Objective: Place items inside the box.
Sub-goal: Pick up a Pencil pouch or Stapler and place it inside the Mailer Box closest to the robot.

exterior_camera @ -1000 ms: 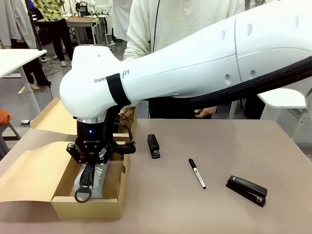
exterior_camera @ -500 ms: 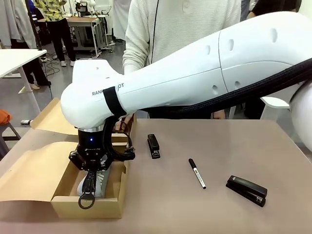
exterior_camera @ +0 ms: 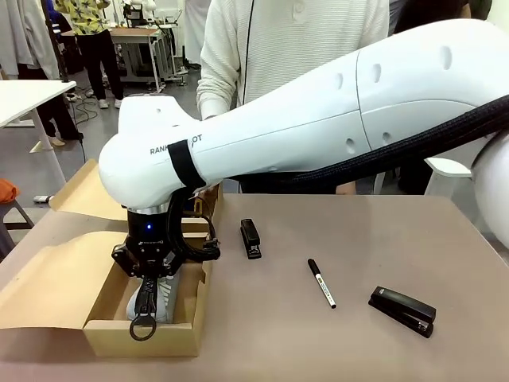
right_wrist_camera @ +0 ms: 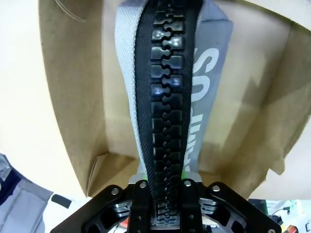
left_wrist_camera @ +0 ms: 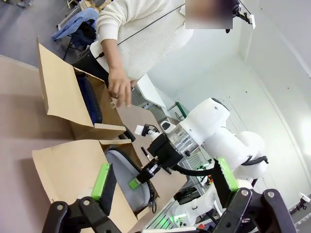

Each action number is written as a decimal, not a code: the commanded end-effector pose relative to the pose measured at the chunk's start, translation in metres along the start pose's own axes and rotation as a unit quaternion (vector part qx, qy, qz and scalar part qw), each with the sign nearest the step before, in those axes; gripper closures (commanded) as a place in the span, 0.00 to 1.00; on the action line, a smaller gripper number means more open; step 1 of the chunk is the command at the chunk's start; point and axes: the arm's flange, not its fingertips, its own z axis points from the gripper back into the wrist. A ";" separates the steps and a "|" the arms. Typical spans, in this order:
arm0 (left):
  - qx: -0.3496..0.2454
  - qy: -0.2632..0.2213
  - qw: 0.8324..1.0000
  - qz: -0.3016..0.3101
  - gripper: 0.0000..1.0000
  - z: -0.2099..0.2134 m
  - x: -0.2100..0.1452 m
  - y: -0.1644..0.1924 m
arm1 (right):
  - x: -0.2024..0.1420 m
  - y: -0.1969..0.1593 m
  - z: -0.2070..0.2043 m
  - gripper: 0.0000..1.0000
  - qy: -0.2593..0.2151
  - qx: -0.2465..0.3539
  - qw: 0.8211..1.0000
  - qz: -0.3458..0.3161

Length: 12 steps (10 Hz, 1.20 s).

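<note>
Down at 8 o'clock on the tabletop point(exterior_camera: 358, 231), over the open box point(exterior_camera: 139, 338), my right tool point(exterior_camera: 148, 274) is sitting lower than a second ago. The grey pencil case point(exterior_camera: 163, 296) is now lying down inside the box, its ring pull point(exterior_camera: 141, 327) reaching the near wall. In the right wrist view I am seeing the fingers flanking the black zip, but I cannot tell whether they are squeezing it or have let go. I am judging this item as delivered, with a straight lift likely coming next. My left tool point(left_wrist_camera: 164, 178) is hanging released, nothing between its pads.

Outside the box, a small stapler point(exterior_camera: 250, 238) is waiting at 2 o'clock of it, the marker point(exterior_camera: 321, 283) at 3 o'clock, and a larger stapler point(exterior_camera: 402, 311) farther out, between 3 and 4 o'clock. The person's hand point(left_wrist_camera: 120, 87) is hovering by the far flap at 12 o'clock, so I am watching it and the box walls.
</note>
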 end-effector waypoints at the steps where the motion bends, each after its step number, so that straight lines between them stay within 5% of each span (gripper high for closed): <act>1: -0.008 -0.008 1.000 -0.012 0.00 -0.001 0.002 -0.002 | -0.001 0.001 0.006 0.02 0.006 -0.001 1.000 0.006; 7: -0.008 -0.008 1.000 -0.012 0.00 -0.001 0.002 -0.002 | -0.015 -0.018 0.031 0.00 -0.004 0.017 1.000 0.010; 10: -0.008 -0.008 1.000 -0.012 0.00 -0.001 0.002 -0.002 | -0.086 -0.108 0.108 0.00 0.050 0.008 0.995 0.091; 12: -0.008 -0.008 1.000 -0.012 0.00 -0.001 0.002 -0.002 | -0.129 -0.184 0.133 0.00 -0.016 0.062 0.995 0.074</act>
